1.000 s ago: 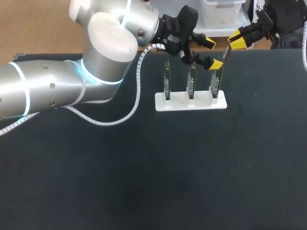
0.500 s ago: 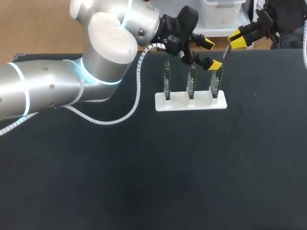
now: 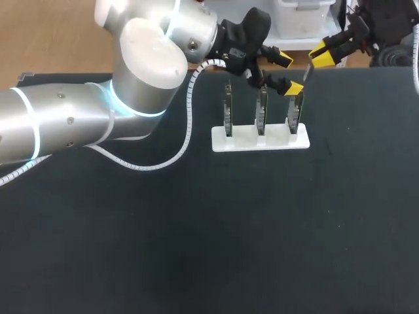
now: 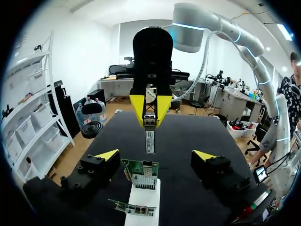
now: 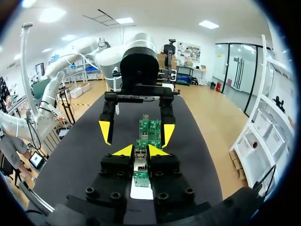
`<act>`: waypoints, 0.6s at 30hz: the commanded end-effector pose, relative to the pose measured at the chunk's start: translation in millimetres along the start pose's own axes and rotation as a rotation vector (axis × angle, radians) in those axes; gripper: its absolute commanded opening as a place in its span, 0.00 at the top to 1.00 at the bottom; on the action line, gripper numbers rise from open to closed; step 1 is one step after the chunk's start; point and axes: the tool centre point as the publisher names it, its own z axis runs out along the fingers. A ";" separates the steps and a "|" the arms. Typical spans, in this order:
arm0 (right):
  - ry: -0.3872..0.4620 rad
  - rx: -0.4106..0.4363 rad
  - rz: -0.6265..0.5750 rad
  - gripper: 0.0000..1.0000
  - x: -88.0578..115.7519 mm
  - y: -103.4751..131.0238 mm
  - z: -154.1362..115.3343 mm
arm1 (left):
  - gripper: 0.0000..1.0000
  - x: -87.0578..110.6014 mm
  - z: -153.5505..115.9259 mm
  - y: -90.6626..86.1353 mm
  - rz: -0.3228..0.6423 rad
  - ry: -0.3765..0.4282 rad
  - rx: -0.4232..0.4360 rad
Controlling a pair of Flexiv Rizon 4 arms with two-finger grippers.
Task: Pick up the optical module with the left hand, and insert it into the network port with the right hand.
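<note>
The optical module (image 3: 307,70), a slim silver bar, hangs from my right gripper (image 3: 322,55), which is shut on it just behind the right end of the white stand (image 3: 260,139). From the left wrist the module (image 4: 149,140) points down at the nearest green board (image 4: 140,173) and its metal port. My left gripper (image 3: 287,72) stands open with its fingers above the rightmost board (image 3: 294,114). In the right wrist view my right gripper (image 5: 140,150) holds the module (image 5: 140,154) over the boards (image 5: 150,128), facing the left gripper (image 5: 136,133).
Three green boards stand upright in a row on the white stand (image 4: 143,200). The left arm's white coiled cable (image 3: 186,127) loops over the black table (image 3: 209,229) left of the stand.
My right gripper has edged slightly to the left with the module. The left arm has stayed where it was.
</note>
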 end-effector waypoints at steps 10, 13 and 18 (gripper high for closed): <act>0.068 0.006 -0.006 1.00 -4.3 3.0 13.2 | 0.00 -0.4 0.9 0.1 -0.001 0.003 -0.002; 0.074 0.012 -0.005 1.00 -4.4 3.1 13.2 | 0.00 -0.4 0.9 0.1 -0.001 0.003 -0.002; 0.098 0.024 -0.001 1.00 -2.9 4.0 11.2 | 0.00 -0.4 0.9 0.1 -0.001 0.003 -0.002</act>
